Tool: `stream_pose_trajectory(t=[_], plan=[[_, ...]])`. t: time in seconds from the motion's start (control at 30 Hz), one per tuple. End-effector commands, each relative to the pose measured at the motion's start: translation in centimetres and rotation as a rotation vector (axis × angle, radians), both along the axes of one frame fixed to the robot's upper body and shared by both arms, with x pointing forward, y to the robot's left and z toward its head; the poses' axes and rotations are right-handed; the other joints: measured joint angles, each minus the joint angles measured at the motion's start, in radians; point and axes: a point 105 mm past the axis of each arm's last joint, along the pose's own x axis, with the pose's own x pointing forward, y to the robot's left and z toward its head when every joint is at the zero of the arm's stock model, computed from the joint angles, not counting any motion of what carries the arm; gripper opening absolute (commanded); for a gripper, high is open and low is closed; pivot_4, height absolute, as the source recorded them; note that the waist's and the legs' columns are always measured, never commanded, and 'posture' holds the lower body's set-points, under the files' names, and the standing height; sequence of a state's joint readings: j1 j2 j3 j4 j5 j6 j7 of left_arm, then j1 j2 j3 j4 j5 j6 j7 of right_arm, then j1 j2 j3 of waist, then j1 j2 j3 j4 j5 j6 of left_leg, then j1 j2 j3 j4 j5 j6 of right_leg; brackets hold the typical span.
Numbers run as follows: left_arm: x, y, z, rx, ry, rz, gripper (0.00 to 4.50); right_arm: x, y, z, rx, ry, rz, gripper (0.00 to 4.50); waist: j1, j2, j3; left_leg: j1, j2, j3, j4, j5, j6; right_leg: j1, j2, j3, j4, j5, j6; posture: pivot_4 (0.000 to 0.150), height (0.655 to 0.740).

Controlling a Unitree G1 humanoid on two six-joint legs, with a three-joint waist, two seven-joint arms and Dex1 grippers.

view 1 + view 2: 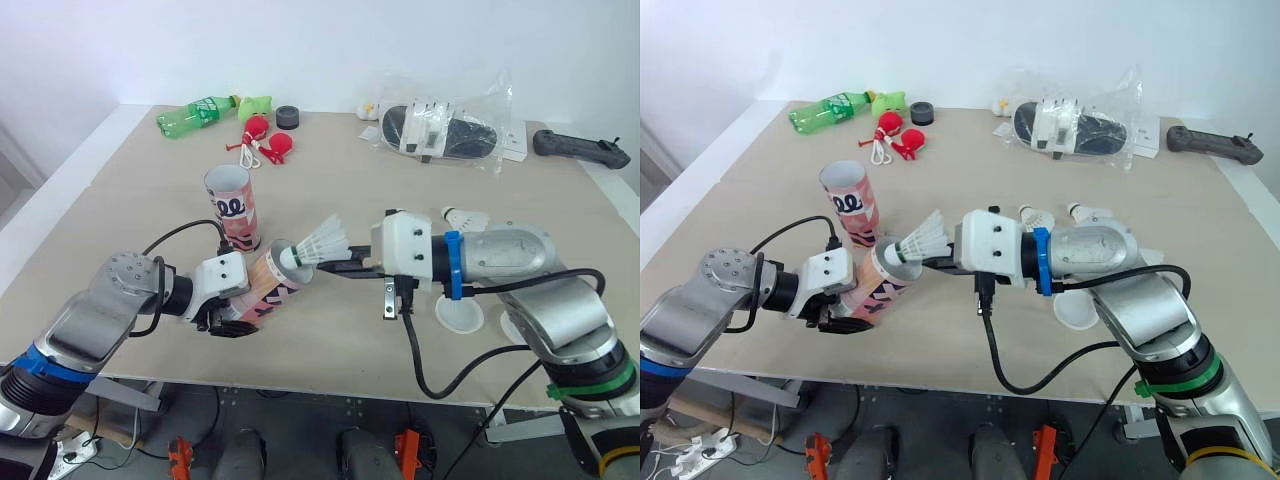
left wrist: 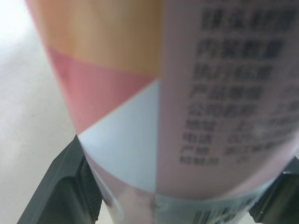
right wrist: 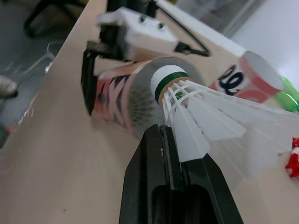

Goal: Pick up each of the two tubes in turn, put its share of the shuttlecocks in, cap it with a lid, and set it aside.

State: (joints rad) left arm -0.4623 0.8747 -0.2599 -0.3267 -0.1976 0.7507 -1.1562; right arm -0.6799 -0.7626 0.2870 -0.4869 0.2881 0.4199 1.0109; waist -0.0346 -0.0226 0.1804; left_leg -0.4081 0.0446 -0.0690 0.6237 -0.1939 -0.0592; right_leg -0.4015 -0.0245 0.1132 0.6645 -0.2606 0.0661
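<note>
Right gripper [image 1: 325, 266] is clamped on the feather skirt of a shuttlecock [image 1: 322, 242], fingers pressed together on the lower feathers, seen close in the right wrist view. Shuttlecock is held sideways, cork end pointing away from this gripper toward the left arm. Cork sits right at the open mouth of the tilted tube [image 1: 268, 286]; cannot tell whether it is past the rim. Left gripper [image 1: 228, 322] is closed around that tube near its bottom end, with one black finger [image 2: 70, 186] on each side of the printed wall in the left wrist view. Tube is tilted, mouth raised and facing the right gripper, lower end down near the table [image 1: 120, 200]. The two grippers face each other at close range, tube and shuttlecock between them.

Second tube [image 1: 232, 205] stands upright just beyond the left gripper, top open, pink and white print. It is just beside the held tube; contact unclear. White lid [image 1: 459, 312] lies flat on the table behind the right gripper, beside the right forearm. Loose shuttlecocks [image 1: 1090, 212] lie on the far side of the right arm, near its wrist housing.

Well beyond both grippers, along the far edge:
- green bottle [image 1: 197, 115], lying down
- small red objects [image 1: 268, 142]
- black tape roll [image 1: 288, 117]
- clear plastic bag [image 1: 445, 128] with black and white items inside
- black controller [image 1: 580, 148], at the far corner on the right arm's side
</note>
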Motion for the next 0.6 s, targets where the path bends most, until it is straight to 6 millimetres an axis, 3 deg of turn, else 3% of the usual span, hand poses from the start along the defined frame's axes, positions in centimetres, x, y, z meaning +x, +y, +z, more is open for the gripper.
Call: stream_pose_trajectory(t=[0.03,0.23,0.27,0.4,0.53,0.6], plan=[[-1.1,-0.7,-1.8,0.004,0.082,-0.026,3.27,-0.1,0.7,0.0,-0.055,-0.08,0.049,0.07,0.0,0.0,0.0,0.0,0.0,0.0,0.0,0.0,0.0,0.0,0.0,0.0,0.0,0.0,0.0,0.15,0.74],[-1.1,-0.8,-1.7,-0.001,0.079,-0.027,3.27,0.5,1.4,-0.9,-0.1,-0.105,0.071,0.07,-0.001,0.0,0.0,0.001,0.0,0.0,0.0,0.0,0.0,0.0,0.0,0.0,0.0,0.0,0.0,0.15,0.74],[-1.1,-0.8,-1.7,-0.001,0.079,-0.026,3.27,0.5,1.5,-0.8,-0.098,-0.106,0.073,0.69,-0.001,0.0,0.0,0.001,0.0,0.0,0.0,0.0,0.0,0.0,0.0,0.0,0.0,0.0,0.0,0.15,0.74],[-1.2,-0.8,-1.7,-0.001,0.08,-0.026,3.27,0.4,1.7,-0.7,-0.089,-0.1,0.082,2.3,-0.001,0.0,0.0,0.001,0.0,0.0,0.0,0.0,0.0,0.0,0.0,0.0,0.0,0.0,0.0,0.15,0.74],[-1.2,-0.9,-1.7,-0.001,0.082,-0.025,3.27,0.2,1.6,0.3,-0.046,-0.072,0.091,4.29,-0.001,0.0,0.0,0.001,0.0,0.0,-0.001,0.0,0.0,0.0,0.0,0.0,0.0,0.0,0.001,0.15,0.74],[-1.2,-0.9,-1.6,-0.001,0.081,-0.026,3.27,0.1,1.5,1.6,0.005,-0.034,0.093,4.46,-0.001,0.0,0.0,0.001,0.0,0.0,-0.001,0.0,0.0,0.0,0.0,0.0,0.0,0.001,0.002,0.15,0.74]])
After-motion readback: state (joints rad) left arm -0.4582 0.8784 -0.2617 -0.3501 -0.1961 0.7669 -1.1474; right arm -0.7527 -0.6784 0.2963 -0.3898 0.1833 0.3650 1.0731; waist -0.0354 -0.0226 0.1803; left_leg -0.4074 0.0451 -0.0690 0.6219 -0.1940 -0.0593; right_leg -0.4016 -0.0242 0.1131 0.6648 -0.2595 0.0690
